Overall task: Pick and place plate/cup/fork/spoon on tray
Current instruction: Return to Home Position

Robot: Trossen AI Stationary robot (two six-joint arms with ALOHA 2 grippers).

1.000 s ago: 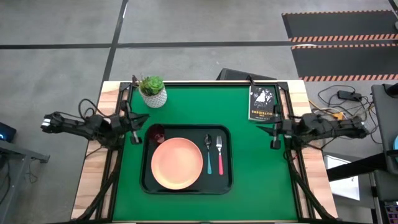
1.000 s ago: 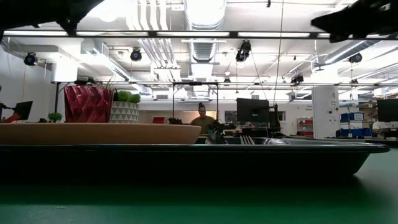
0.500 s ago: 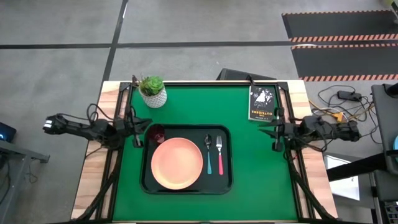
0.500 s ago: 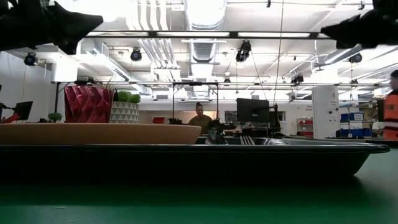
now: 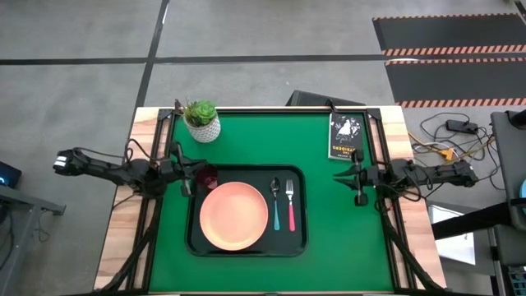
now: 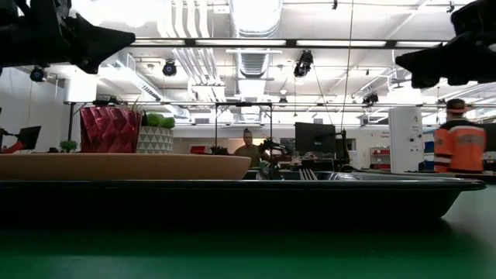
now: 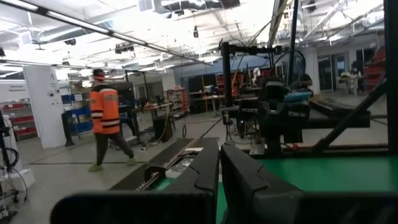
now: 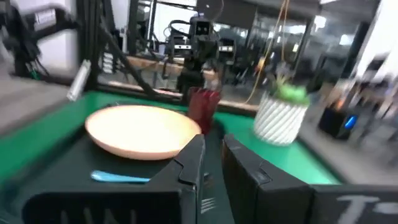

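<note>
The dark tray (image 5: pixel 246 245) lies mid-table. On it the salmon-pink plate (image 5: pixel 234 216) lies flat at the left. The dark red cup (image 5: pixel 207 176) stands in the tray's far left corner. The teal-handled spoon (image 5: pixel 276 204) and the pink-handled fork (image 5: pixel 289 204) lie side by side at the right. My left gripper (image 5: pixel 191 173) hovers shut and empty just left of the cup. My right gripper (image 5: pixel 339 176) hovers slightly open and empty right of the tray. The right wrist view shows the plate (image 8: pixel 143 130), the cup (image 8: pixel 202 109) and the spoon (image 8: pixel 118 177).
A white pot with a green plant (image 5: pixel 202 122) stands at the far left of the green mat. A small black book (image 5: pixel 346 135) lies at the far right. A person in an orange vest (image 6: pixel 459 147) walks in the room behind the table.
My right gripper has gone toward the table's left edge, closer to the tray, and has come down. My left gripper has gone a little toward the cup and has come down. The things on the tray have stayed where they were.
</note>
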